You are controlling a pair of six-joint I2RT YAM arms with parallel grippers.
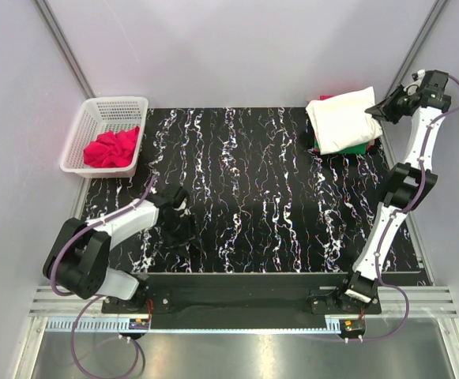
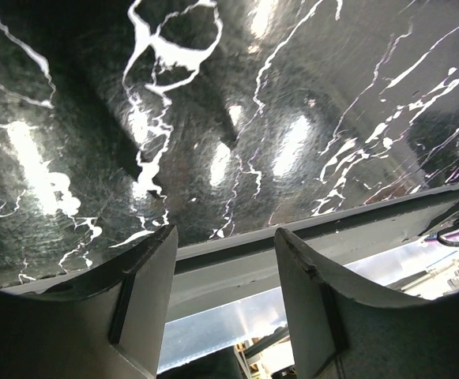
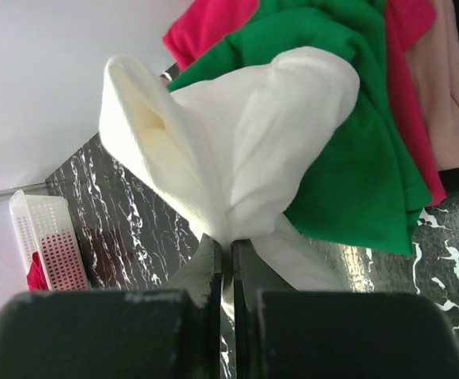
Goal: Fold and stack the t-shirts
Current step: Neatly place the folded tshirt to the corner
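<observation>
1. Right gripper (image 3: pixel 229 254): jaws pinched together on a bunched edge of the white t-shirt (image 3: pixel 245 134), at the far right corner of the black marbled mat (image 1: pixel 253 197).
2. White t-shirt: folded, top of the stack. It lies on the green t-shirt (image 3: pixel 355 158). A pinkish-red layer (image 3: pixel 205 28) shows below that, and a pale pink cloth (image 3: pixel 454 95) at the stack's edge. The gripped edge is lifted and puckered into a hollow fold.
3. Left gripper (image 2: pixel 225 237): fingers apart, nothing between them. It hangs low over bare mat on the near left, well apart from any cloth.
4. White plastic basket (image 1: pixel 95 110): far left corner. It holds a crumpled pinkish-red t-shirt (image 1: pixel 112 148), not yet folded.
5. Step in hand, as I judge it: settling the white t-shirt onto the stack.
   - Lower the pinched edge until it lies flat before letting go, or the pucker will stay.
   - Draw lightly outward to take out the slack, but not so far that the fold drags off the green t-shirt.
   - Open the jaws fully and lift straight away, so that soft cotton does not snag and follow.
6. Brands, labels, writing: none legible on garments, basket or mat in any view.
</observation>
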